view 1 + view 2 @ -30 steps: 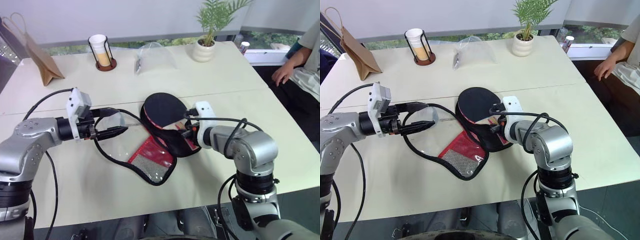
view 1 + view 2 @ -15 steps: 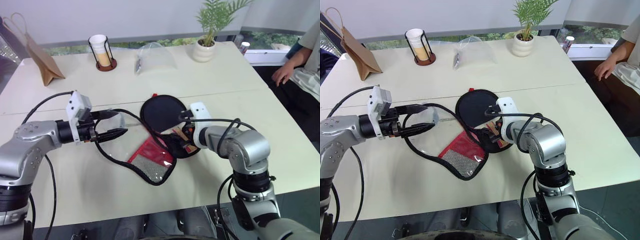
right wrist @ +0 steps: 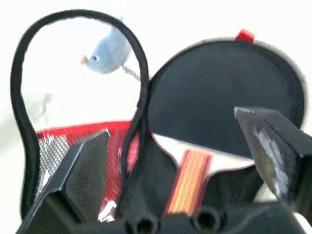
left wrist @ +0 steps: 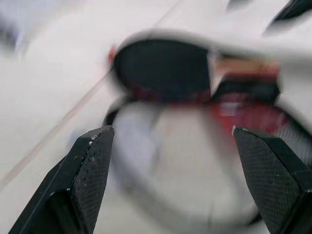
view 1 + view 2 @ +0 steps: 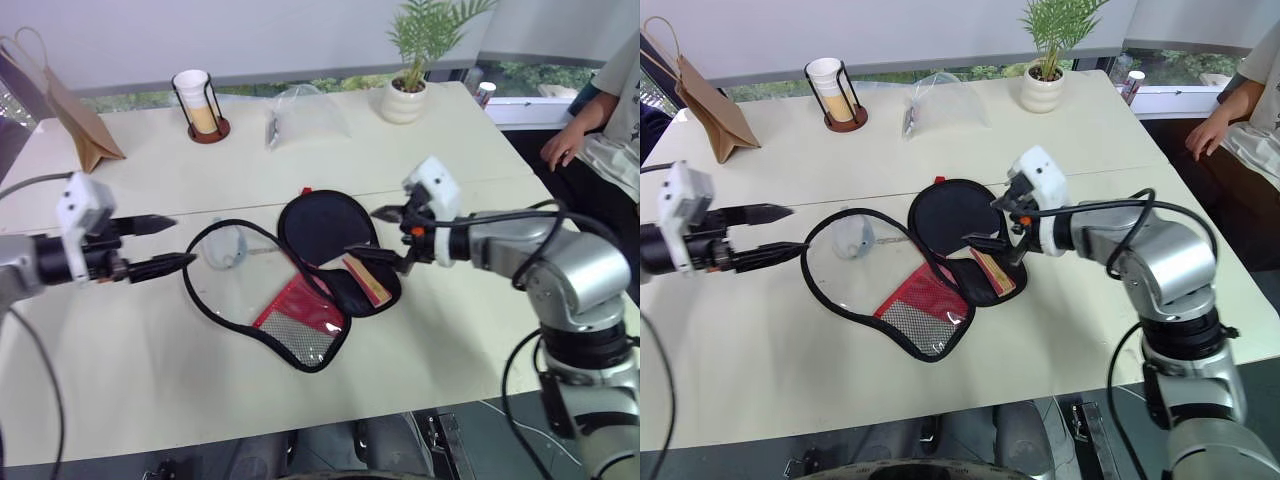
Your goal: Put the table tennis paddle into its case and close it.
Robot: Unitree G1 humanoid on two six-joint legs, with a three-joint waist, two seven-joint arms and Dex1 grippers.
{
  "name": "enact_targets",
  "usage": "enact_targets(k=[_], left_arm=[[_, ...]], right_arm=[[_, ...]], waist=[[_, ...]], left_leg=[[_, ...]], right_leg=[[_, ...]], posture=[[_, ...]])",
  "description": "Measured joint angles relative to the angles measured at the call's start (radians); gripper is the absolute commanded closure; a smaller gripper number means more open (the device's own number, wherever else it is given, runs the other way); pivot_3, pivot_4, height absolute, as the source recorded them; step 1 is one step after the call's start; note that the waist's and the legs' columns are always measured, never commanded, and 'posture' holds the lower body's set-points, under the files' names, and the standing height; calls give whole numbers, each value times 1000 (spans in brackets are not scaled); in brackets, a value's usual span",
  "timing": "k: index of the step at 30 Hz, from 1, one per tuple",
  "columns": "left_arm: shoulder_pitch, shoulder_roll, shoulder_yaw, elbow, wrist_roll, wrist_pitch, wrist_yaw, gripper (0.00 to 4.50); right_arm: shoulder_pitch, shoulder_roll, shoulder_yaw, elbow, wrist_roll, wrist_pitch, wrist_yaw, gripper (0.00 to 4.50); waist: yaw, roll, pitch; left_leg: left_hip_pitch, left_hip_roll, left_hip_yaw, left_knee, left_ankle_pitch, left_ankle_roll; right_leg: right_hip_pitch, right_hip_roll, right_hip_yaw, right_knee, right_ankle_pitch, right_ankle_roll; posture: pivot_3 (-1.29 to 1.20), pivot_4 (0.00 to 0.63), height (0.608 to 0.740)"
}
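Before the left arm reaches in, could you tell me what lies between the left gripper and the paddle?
In the left eye view, the case's open clear flap lies between the left gripper and the paddle.

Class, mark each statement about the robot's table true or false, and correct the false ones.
1. The paddle lies in the open case. True.
2. The right gripper holds the paddle's handle. False: it is open, above the handle.
3. The case's flap is closed over the paddle. False: it lies spread open on the table.
4. The left gripper is open and holds nothing. True.
5. A potted plant stands at the table's far edge. True.
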Motion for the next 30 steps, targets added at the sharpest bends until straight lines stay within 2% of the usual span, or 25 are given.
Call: enact_targets(k=[6,10,13,16,20,26,30], left_arm=[[27,73,40,211,109,-153,-73,492],[36,80,27,341,216,-312,-76,492],[46,42,-20,359,274,-409,-71,492],[35,-43,-80,355,298,-454,-55,492],[4,-189,-188,254,297,-446,-13,492],[-65,-262,-280,69,243,-335,-11,492],[-142,-296,-305,25,153,-207,-28,492]], right_arm=[[-16,-8,48,120,-27,-188,92,35],[-33,-7,60,161,-52,-251,109,35],[-34,-6,77,172,-61,-276,116,35],[-34,-6,82,176,-67,-288,116,35],[-34,-9,81,173,-72,-290,112,35],[-28,-31,61,156,-71,-278,88,35],[-17,-47,36,141,-70,-268,71,35]], waist=[[5,0,0],[8,0,0],[9,0,0],[10,0,0],[11,-2,-1],[10,-2,-1],[9,-2,-1]], left_leg=[[0,0,0,0,0,0],[-1,0,0,-1,0,0],[-1,0,1,-1,0,0],[-1,-1,0,-1,0,0],[-2,-1,0,0,0,0],[-2,-1,0,0,0,0],[-2,0,-1,1,0,0]], right_leg=[[0,-1,0,-2,0,-1],[0,-2,0,-5,0,0],[0,-3,0,-6,1,0],[0,-5,0,-6,1,0],[1,-5,0,-6,2,2],[1,-4,0,-5,2,2],[1,-1,0,-5,2,2]], posture=[[0,150,740],[0,150,740],[0,150,740],[0,150,740],[0,150,740],[0,150,740],[0,150,740]])
